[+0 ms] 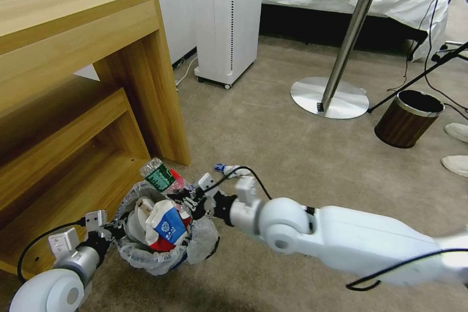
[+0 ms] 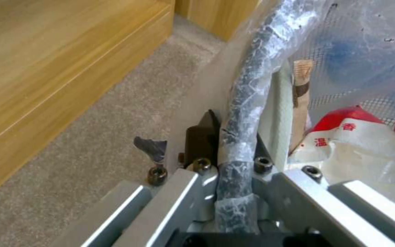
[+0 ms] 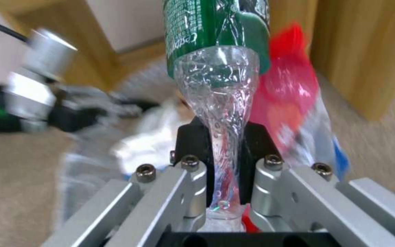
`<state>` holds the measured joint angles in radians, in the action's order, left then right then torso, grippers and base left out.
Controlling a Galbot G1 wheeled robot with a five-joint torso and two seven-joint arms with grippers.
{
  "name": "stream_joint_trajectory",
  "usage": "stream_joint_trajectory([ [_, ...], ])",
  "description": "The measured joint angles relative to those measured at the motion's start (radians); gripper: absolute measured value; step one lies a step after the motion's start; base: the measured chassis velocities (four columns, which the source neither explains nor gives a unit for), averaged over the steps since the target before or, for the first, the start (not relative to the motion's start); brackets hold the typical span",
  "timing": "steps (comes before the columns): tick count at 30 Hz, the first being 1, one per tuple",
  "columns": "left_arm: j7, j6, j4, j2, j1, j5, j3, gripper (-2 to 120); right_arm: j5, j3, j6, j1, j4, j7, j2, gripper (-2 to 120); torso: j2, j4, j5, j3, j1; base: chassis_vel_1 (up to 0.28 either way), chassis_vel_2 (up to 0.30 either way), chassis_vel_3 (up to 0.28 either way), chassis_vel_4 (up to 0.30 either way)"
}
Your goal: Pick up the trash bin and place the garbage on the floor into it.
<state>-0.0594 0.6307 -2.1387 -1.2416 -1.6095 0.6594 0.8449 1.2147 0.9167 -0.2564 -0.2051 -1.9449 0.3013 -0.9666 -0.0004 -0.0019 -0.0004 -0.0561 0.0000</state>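
Observation:
The trash bin point(image 1: 146, 253), lined with a translucent white bag, hangs tilted just above the carpet beside the wooden desk. My left gripper point(image 1: 117, 230) is shut on its bag-wrapped rim point(image 2: 241, 113). Inside the bin lie a red-white-blue carton point(image 1: 165, 226), a wooden stick point(image 2: 301, 99) and a red-white wrapper point(image 2: 344, 135). My right gripper point(image 1: 187, 198) is shut on the crushed neck of a clear green-label bottle point(image 3: 216, 68), holding it over the bin's far edge. A red plastic wrapper point(image 3: 286, 85) shows just behind it. A blue-white wrapper point(image 1: 226, 169) lies on the floor beyond the right wrist.
A wooden desk point(image 1: 73, 58) with a lower shelf stands close on the left. A brown wood-grain bin point(image 1: 408, 118) sits at the right, near a round table's base point(image 1: 329, 98) and two white slippers point(image 1: 457, 131). A white appliance point(image 1: 226, 19) stands behind. Open carpet lies in the middle.

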Motion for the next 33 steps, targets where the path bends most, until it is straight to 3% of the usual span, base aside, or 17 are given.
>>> stream_joint_trajectory([
  [12,0.003,-0.006,-0.013,-0.017,-0.010,-0.005,0.002,0,-0.027,0.072,-0.016,-0.021,0.097,0.043,-0.092,8,0.000,-0.0003,0.0001,0.000,0.000,0.000,0.000,0.000,0.000],
  [22,0.018,-0.019,-0.004,-0.032,-0.017,-0.026,-0.002,0,0.047,0.108,-0.132,0.012,0.134,0.162,-0.192,8,0.000,-0.0001,0.0001,0.000,0.000,0.000,0.000,0.000,0.000],
  [28,0.021,-0.022,-0.003,-0.033,-0.020,-0.029,-0.002,0,0.079,0.103,-0.199,0.014,0.130,0.223,-0.200,8,0.000,-0.0001,0.0002,0.000,0.000,0.000,0.000,0.000,0.000],
  [31,0.021,-0.022,-0.003,-0.033,-0.017,-0.029,-0.002,0,0.078,0.098,-0.202,0.010,0.123,0.224,-0.189,11,0.000,-0.0002,0.0001,0.000,0.000,0.000,0.000,0.000,0.000],
  [33,0.021,-0.022,0.002,-0.034,-0.013,-0.030,-0.005,0,0.064,0.092,-0.181,0.006,0.116,0.207,-0.174,23,0.000,-0.0002,0.0002,0.000,0.000,0.000,0.000,0.000,0.000],
])
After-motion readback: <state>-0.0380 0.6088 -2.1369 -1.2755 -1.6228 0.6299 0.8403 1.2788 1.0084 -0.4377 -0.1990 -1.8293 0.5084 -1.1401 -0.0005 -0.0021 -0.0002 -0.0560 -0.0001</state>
